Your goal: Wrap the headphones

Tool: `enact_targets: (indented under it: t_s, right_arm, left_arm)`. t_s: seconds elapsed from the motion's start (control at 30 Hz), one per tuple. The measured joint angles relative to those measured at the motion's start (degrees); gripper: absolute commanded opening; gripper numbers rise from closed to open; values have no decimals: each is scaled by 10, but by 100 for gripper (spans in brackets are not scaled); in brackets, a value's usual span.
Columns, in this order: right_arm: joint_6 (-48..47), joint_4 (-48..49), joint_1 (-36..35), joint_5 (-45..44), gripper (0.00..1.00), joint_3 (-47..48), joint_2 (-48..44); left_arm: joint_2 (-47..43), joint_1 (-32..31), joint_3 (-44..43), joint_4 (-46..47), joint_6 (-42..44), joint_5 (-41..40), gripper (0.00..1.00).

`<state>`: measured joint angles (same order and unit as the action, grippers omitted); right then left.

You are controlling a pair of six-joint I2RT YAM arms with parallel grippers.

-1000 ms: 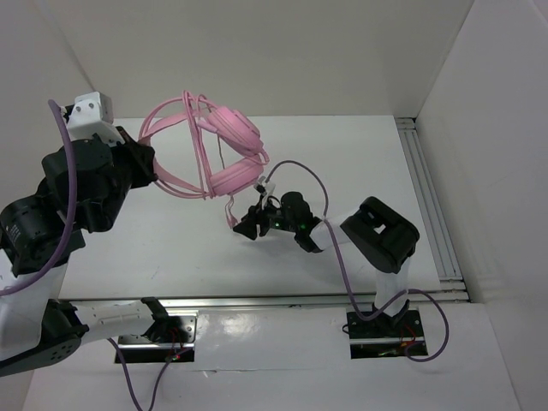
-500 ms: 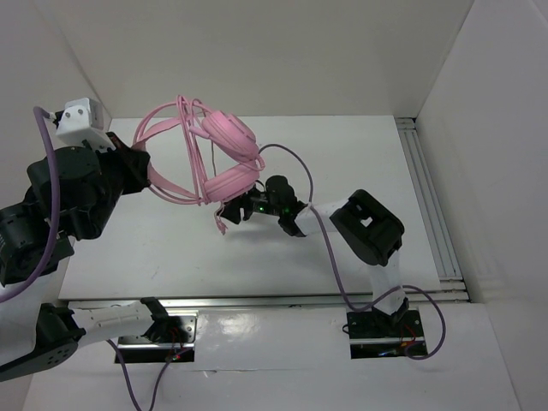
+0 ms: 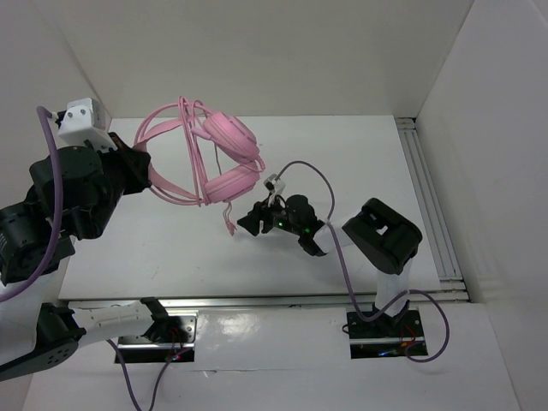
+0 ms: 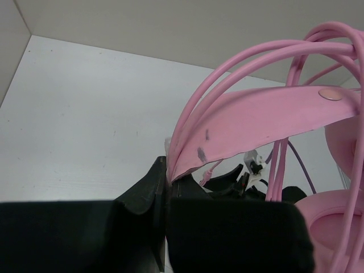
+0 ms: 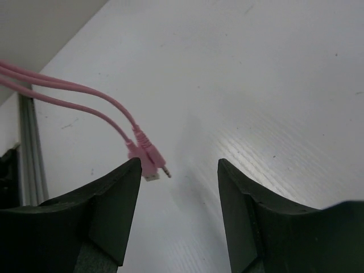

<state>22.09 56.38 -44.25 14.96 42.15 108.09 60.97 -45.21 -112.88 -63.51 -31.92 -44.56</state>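
The pink headphones [image 3: 210, 154] hang in the air above the table's left half. My left gripper [image 3: 144, 167] is shut on the headband [image 4: 256, 119], with its jaws pinched together at the band's edge [image 4: 166, 170]. The thin pink cable [image 3: 193, 141] runs in loops across the headband, and both ear cups [image 3: 231, 181] point right. The cable's plug ends [image 3: 229, 224] dangle below the cups. My right gripper [image 3: 247, 223] is just right of them and open. In the right wrist view the plugs [image 5: 147, 162] hang by the left finger tip, and nothing lies between the jaws [image 5: 179, 165].
A metal rail [image 3: 428, 197] runs along the table's right side by the white wall. A purple robot cable [image 3: 312, 184] arcs over the right arm. White walls close off the back and the left. The rail along the table's front edge shows at the left of the right wrist view.
My right gripper went left up to the ear cups, then drew back right and down, and its jaws widened slightly. The left arm shifted the headphones a little left.
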Motion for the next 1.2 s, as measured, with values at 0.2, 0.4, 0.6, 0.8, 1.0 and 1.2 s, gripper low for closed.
enact_targets:
  t_s: [0.2, 0.4, 0.6, 0.8, 1.0, 1.2]
  right_arm:
    - [11, 35, 22, 90, 65, -6, -29]
    - [-7, 18, -9, 108, 65, 30, -30]
    - [-27, -4, -14, 79, 65, 87, -8]
    - [-43, -20, -16, 46, 65, 89, -7]
    - [-54, -25, -24, 40, 65, 91, 2]
    - [-49, -25, -36, 55, 65, 120, 65]
  left_arm:
    - [1, 0, 0, 0, 0, 0, 0]
    - [7, 0, 0, -2, 0, 1, 0]
    - [8, 0, 0, -9, 0, 5, 0]
    - [8, 0, 0, -12, 0, 5, 0]
    - [8, 0, 0, -18, 0, 5, 0]
    - [8, 0, -2, -19, 0, 5, 0]
